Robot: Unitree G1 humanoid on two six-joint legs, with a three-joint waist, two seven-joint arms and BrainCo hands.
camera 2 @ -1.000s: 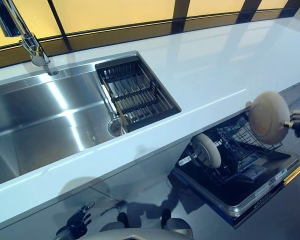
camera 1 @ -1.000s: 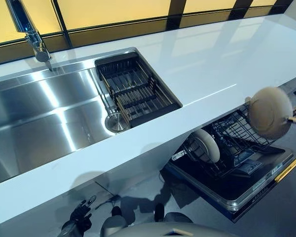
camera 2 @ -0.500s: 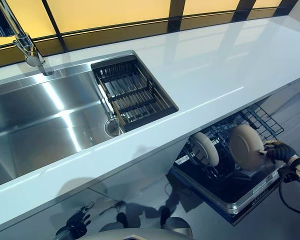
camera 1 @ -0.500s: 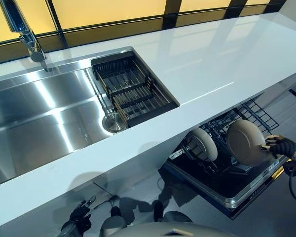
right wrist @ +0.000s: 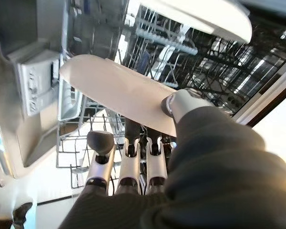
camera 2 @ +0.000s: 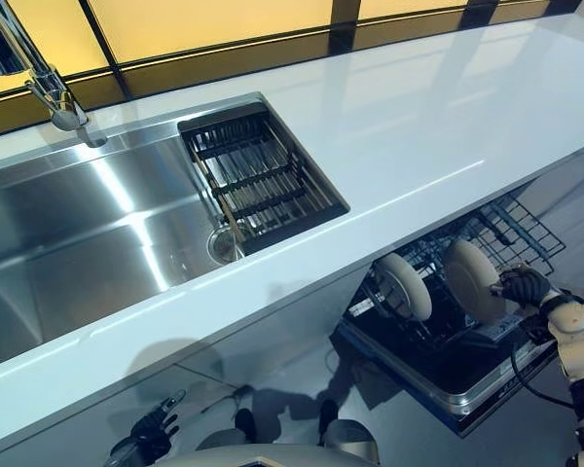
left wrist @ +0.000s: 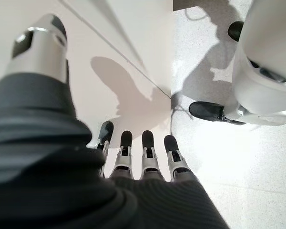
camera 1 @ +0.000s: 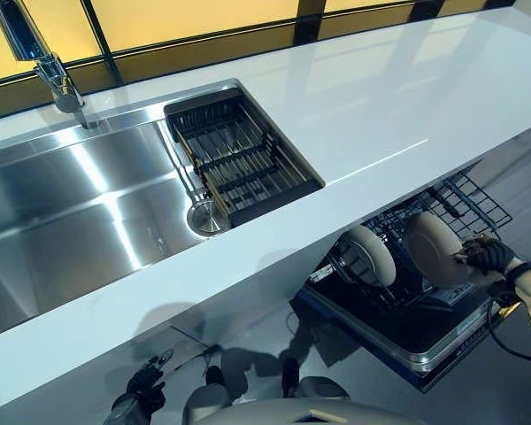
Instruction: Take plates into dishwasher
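Observation:
My right hand [camera 1: 482, 254] is shut on the rim of a beige plate [camera 1: 429, 250], thumb on one face and fingers on the other. It holds the plate on edge in the pulled-out dishwasher rack [camera 1: 467, 200]. The right wrist view shows the plate [right wrist: 119, 90] pinched between the thumb [right wrist: 183, 102] and the fingers, with the rack wires beyond it. A second beige plate [camera 1: 369, 255] stands on edge in the rack just left of the held one. My left hand [camera 1: 146, 390] hangs low by the cabinet front, fingers straight and empty; it also shows in the left wrist view [left wrist: 133, 157].
The open dishwasher door [camera 1: 407, 341] juts out below the white counter [camera 1: 380, 106]. A steel sink [camera 1: 71, 212] with a dark wire basket [camera 1: 239, 159] and a tap [camera 1: 53, 71] lies at the left.
My right hand has brought the plate down from level with the counter edge into the dishwasher rack, next to the standing plate. The left hand has not moved.

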